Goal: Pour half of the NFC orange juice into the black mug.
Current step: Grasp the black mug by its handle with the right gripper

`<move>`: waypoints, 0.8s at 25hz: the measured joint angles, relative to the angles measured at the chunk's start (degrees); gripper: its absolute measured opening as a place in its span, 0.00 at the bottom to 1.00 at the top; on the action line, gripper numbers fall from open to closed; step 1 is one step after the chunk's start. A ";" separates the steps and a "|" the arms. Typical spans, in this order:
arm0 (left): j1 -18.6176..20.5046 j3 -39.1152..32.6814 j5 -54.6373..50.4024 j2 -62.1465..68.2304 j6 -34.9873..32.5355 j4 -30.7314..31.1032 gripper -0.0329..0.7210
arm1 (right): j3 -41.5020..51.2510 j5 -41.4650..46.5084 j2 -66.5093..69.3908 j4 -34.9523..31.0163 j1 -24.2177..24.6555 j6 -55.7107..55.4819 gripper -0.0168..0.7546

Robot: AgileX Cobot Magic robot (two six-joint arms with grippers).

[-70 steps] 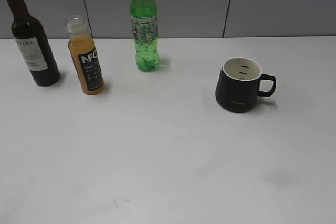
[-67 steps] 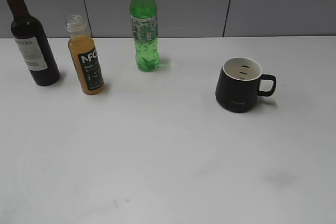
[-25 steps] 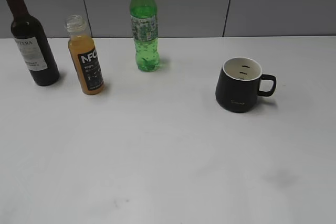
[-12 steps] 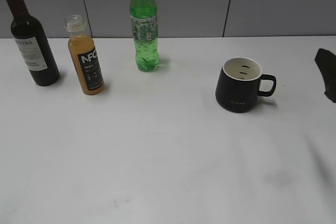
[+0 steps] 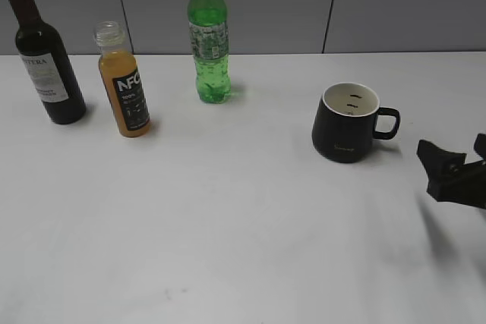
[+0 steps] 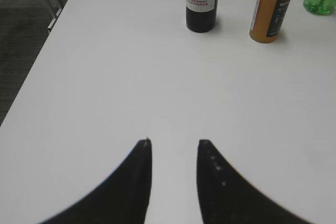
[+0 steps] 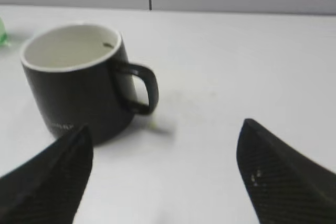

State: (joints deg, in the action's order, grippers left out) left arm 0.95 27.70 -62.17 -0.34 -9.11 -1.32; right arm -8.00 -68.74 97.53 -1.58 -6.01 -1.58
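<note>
Your right gripper (image 5: 456,168) sits at the right edge of the exterior view, partly cut off, just lower right of the mug (image 5: 345,122). In the right wrist view its jaws stand wide apart and empty, the mug (image 7: 79,80) between and beyond them, handle pointing right. Your left gripper (image 6: 175,142) shows only in its wrist view, fingers a narrow gap apart over bare table (image 6: 131,77), gripping nothing. Farther back, upper left of the exterior view, the juice (image 5: 124,81) stands upright and uncapped, well apart from the mug. The wine bottle (image 5: 43,55) is just left of it, the green bottle (image 5: 209,36) behind to its right. The mug's gold lettering is too small to read.
</note>
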 joint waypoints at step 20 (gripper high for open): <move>0.00 0.00 0.00 0.00 0.00 0.00 0.36 | -14.63 -0.38 17.49 0.25 0.00 0.00 0.84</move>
State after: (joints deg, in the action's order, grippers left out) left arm 0.95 27.70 -62.17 -0.34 -9.11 -1.32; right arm -22.63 -69.12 115.02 -1.34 -6.01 -1.58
